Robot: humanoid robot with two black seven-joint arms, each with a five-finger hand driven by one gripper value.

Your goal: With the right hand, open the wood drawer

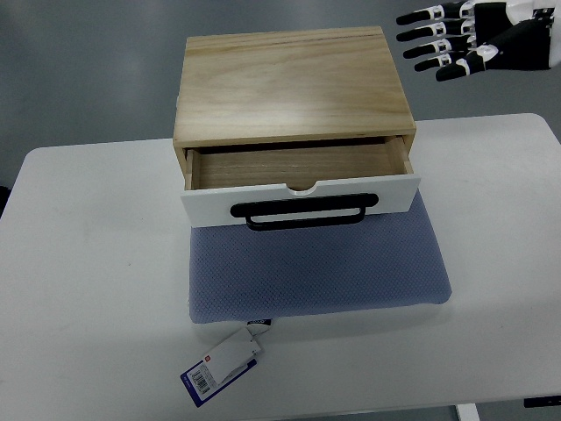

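Presently on View: One Drawer Unit, One Pad, One Hand

Item 1: one wood drawer box [294, 83], light-grained, single-compartment, standing toward the far side of the white tabletop [88, 289]. Its one drawer [298, 167] is pulled partway out toward the camera; the inside shows bare wood. The drawer front [210, 208] is white, with a small half-round notch in its top edge and one black bar handle [304, 211] across it.

Item 2: one blue-grey padded mat [320, 267], lying flat under and in front of the box; the drawer front overhangs its far edge. One tag [221, 366], white and dark blue with a barcode, trails from the mat's near left corner onto the tabletop.

Item 3: one right hand [456, 39], black and white, at the upper right corner, beyond the tabletop's far edge and well apart from the handle. Its fingers [425, 41] are extended and slightly apart, pointing left, holding nothing.
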